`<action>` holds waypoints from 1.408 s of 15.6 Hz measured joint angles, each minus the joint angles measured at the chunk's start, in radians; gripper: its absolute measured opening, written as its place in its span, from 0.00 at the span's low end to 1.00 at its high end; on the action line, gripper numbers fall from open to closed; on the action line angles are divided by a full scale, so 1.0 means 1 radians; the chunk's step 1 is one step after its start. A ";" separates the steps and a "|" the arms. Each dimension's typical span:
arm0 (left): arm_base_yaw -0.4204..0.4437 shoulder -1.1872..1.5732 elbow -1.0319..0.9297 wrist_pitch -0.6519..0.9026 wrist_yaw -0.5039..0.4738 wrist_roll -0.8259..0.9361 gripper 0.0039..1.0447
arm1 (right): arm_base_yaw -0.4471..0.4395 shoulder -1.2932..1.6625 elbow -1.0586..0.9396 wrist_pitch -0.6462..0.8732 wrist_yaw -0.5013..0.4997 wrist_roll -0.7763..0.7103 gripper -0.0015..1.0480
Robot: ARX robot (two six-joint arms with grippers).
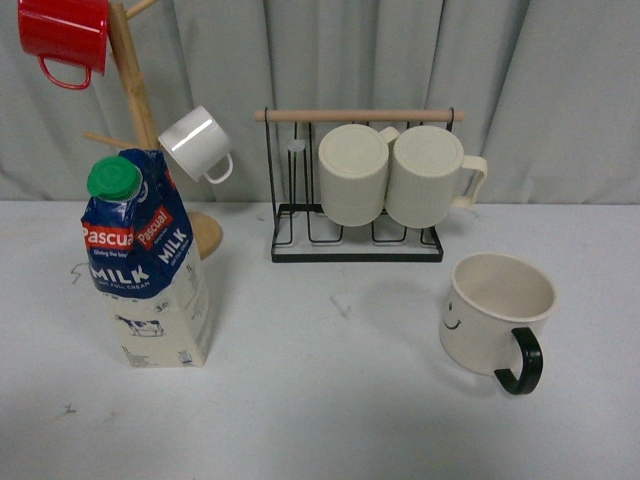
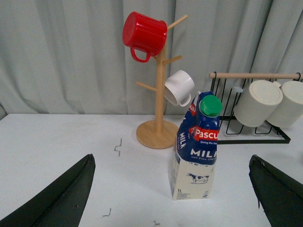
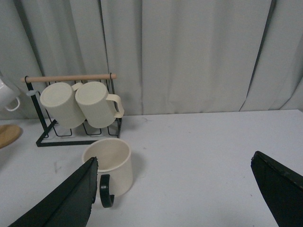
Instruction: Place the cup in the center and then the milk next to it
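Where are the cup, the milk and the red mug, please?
cup (image 1: 478, 335), front view, on its cream outer wall.
milk (image 1: 145, 265), front view, on its blue printed panel.
red mug (image 2: 144, 32), left wrist view, on its side.

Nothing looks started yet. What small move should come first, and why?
Probably shift the right gripper sideways to centre its open jaws on the cup, which goes first. The cup stands upright on the right side of the table, untouched, off toward one finger in the right wrist view. The milk stands at the left.
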State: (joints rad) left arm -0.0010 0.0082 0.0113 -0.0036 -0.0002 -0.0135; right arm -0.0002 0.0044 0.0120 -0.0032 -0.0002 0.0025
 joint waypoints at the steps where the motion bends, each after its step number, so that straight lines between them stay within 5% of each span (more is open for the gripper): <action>1: 0.000 0.000 0.000 0.000 0.000 0.000 0.94 | 0.000 0.000 0.000 0.000 0.000 0.000 0.94; 6: 0.000 0.000 0.000 0.000 0.000 0.000 0.94 | -0.013 0.010 0.005 -0.026 -0.039 -0.019 0.94; 7: 0.000 0.000 0.000 0.001 -0.002 0.000 0.94 | -0.142 0.181 0.062 -0.044 -0.352 -0.130 0.94; 8: 0.000 0.000 0.000 0.001 -0.002 0.000 0.94 | -0.200 0.398 0.136 0.105 -0.547 -0.212 0.94; 9: 0.000 0.000 0.000 0.000 0.000 0.000 0.94 | -0.163 0.584 0.209 0.309 -0.674 -0.229 0.94; 11: 0.000 0.000 0.000 0.000 0.000 0.000 0.94 | -0.126 0.960 0.356 0.526 -0.517 -0.165 0.94; 13: 0.000 0.000 0.000 0.000 0.000 0.000 0.94 | -0.056 1.323 0.542 0.468 -0.299 -0.066 0.94; 15: 0.000 0.000 0.000 0.000 0.000 0.000 0.94 | -0.016 1.563 0.728 0.315 -0.195 0.027 0.94; 22: 0.000 0.000 0.000 0.000 0.000 0.000 0.94 | 0.047 1.905 1.058 -0.033 -0.119 0.110 0.94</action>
State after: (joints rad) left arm -0.0010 0.0082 0.0113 -0.0032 -0.0002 -0.0139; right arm 0.0471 1.9099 1.0698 -0.0364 -0.1192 0.1127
